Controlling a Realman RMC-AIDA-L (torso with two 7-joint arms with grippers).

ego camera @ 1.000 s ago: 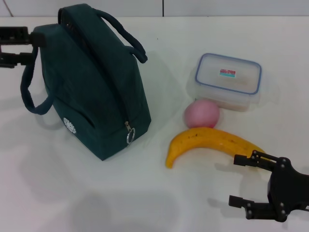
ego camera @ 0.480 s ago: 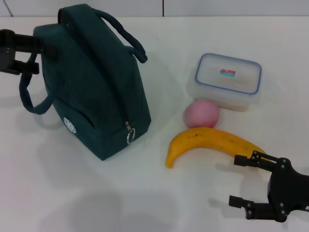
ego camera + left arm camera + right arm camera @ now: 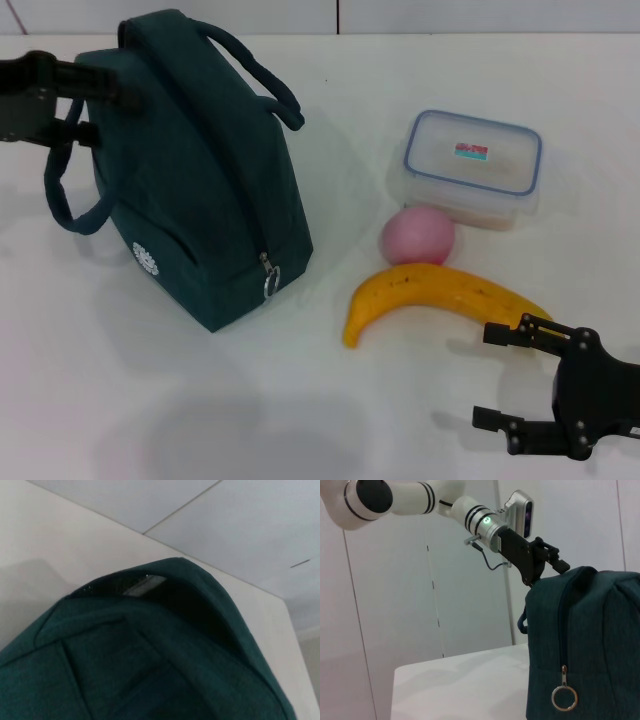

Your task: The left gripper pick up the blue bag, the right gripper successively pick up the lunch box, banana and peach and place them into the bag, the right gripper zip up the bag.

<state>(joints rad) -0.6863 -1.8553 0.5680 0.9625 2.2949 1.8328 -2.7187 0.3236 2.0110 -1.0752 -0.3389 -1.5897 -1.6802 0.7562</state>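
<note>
The blue bag (image 3: 200, 190) stands unzipped on the white table at the left, with its ring zipper pull (image 3: 270, 283) facing front. My left gripper (image 3: 113, 112) is open at the bag's upper left corner, its fingers straddling the fabric beside the side handle. The right wrist view shows the left gripper (image 3: 551, 562) over the top of the bag (image 3: 590, 645). The lower part of the left wrist view is filled by the bag (image 3: 150, 655). The lunch box (image 3: 472, 165), peach (image 3: 418, 236) and banana (image 3: 435, 292) lie at the right. My right gripper (image 3: 486, 376) is open and empty, just in front of the banana's right end.
The table's far edge (image 3: 400, 34) runs just behind the bag and the lunch box. A bare strip of table (image 3: 340, 180) separates the bag from the food.
My left gripper has moved right, from beside the bag to over its upper left corner. The right arm and the food have not moved.
</note>
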